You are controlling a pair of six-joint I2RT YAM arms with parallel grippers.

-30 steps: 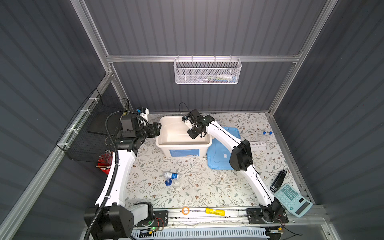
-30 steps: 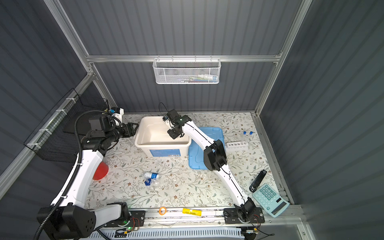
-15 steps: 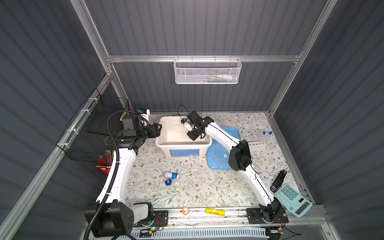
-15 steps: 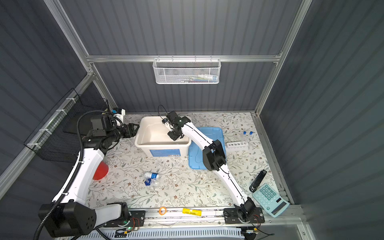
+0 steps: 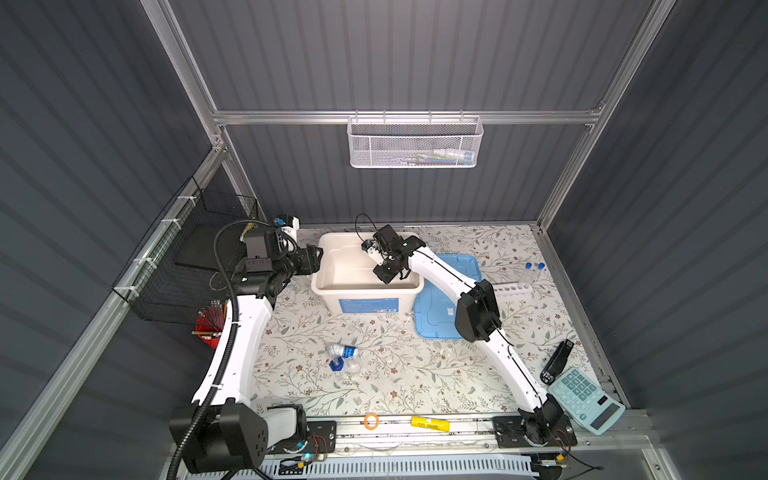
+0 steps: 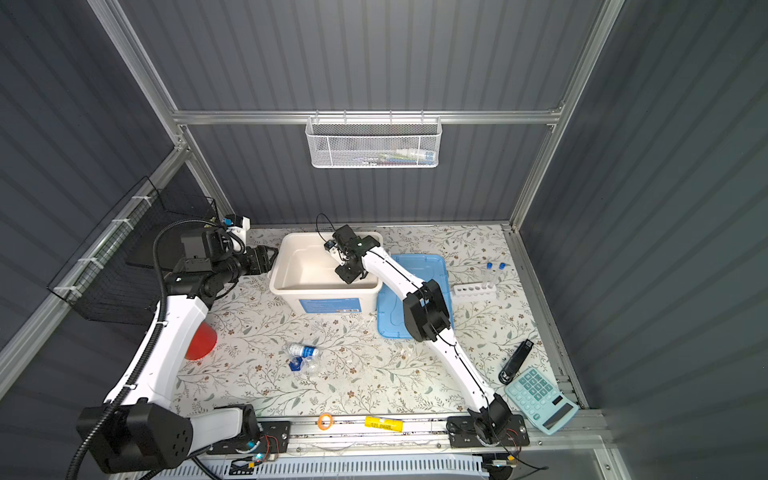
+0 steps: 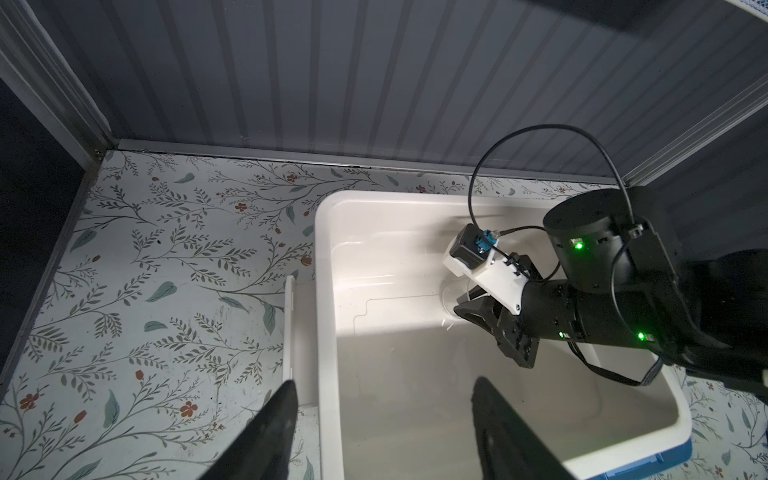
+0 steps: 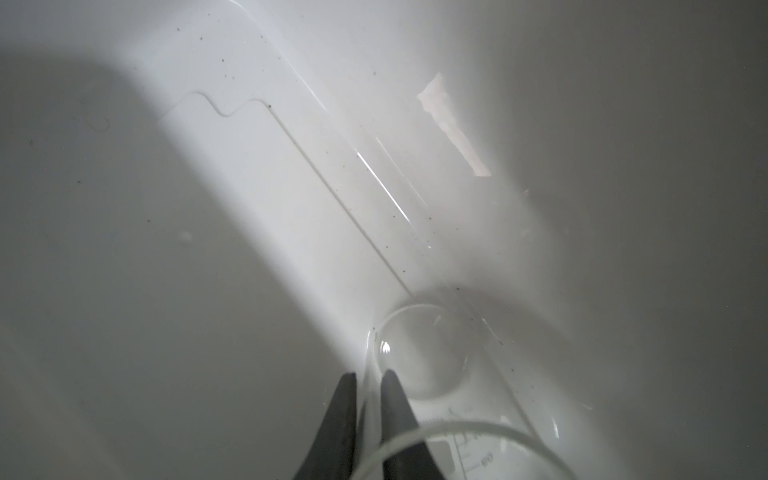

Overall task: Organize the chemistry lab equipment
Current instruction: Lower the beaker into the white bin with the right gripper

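Grey ribbed booth, flowered tabletop, white tub (image 5: 328,296) near the back wall.

- Clear beaker (image 8: 419,361) is inside the tub, close to the foot of one wall.
- Right pincer (image 8: 368,374) is clenched on the beaker's wall near the rim, one finger inside the glass and one outside. The base lies out past the tips. Cannot tell whether the base touches the tub floor.
- Step, by the look of it: setting the beaker down in the tub.
- To do it well:
  - Seat the base flat before letting go.
  - Open only a little.
  - Draw back along the fingers' own line, so the inner finger clears the rim without tipping the glass.
- The thin clear wall is likely slippery, so a slow release suits.
- Left pincer (image 7: 384,382) stands released, jaws wide in the air above the tub's side wall, touching nothing that shows. Closing there would grip only air.
- Back along the right pincer's arm: blue lid (image 5: 432,291), holed rack (image 5: 505,287).
- A bottle (image 5: 345,351) lies on the table in front of the tub, not yet put away.
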